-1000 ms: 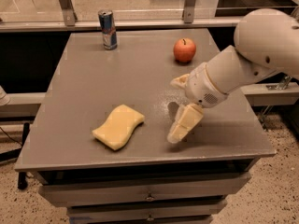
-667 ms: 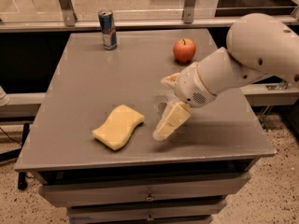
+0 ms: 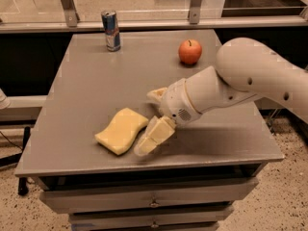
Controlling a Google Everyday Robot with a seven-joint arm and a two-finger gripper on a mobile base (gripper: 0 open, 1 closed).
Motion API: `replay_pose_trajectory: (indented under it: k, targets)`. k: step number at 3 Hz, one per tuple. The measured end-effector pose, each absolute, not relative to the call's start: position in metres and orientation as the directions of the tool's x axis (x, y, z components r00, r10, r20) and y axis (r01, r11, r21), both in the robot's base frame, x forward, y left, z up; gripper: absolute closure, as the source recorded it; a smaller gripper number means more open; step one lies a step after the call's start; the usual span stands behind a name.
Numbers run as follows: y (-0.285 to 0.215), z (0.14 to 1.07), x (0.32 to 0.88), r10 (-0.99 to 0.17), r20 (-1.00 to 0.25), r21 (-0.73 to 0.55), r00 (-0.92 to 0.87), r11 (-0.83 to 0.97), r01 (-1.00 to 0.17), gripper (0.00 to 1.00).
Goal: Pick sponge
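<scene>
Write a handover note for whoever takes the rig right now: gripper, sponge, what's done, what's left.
Gripper: open, holding nothing, low at the sponge's right edge; whether it touches is unclear.
Sponge: flat on the table, near the front, not gripped.
Can at back left and apple at back right, both apart from the sponge.
Done: gripper is at the sponge.
Left: set the fingers around the sponge, close, lift.

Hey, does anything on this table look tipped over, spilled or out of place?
Nothing stands out. The can stands upright at the back, the apple sits whole, and the sponge lies flat near the table's front edge. The gripper is open at the sponge's right-hand end.
</scene>
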State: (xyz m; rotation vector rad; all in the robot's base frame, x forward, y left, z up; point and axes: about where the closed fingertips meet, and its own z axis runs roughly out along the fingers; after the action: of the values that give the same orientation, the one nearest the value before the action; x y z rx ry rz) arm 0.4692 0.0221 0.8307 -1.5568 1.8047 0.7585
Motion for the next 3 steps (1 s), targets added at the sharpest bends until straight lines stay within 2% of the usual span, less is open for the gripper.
replay_pose_trajectory:
  k: [1, 2, 3]
  targets:
    - [0.039, 0.825, 0.459, -0.596, -0.794, 0.054, -0.115, 0.119, -0.991, 0.00]
    - [0.053, 0.829, 0.455, -0.572, -0.812, 0.068, -0.115, 0.104, -0.992, 0.17]
    - [0.059, 0.836, 0.456, -0.557, -0.824, 0.063, -0.109, 0.102, -0.993, 0.41]
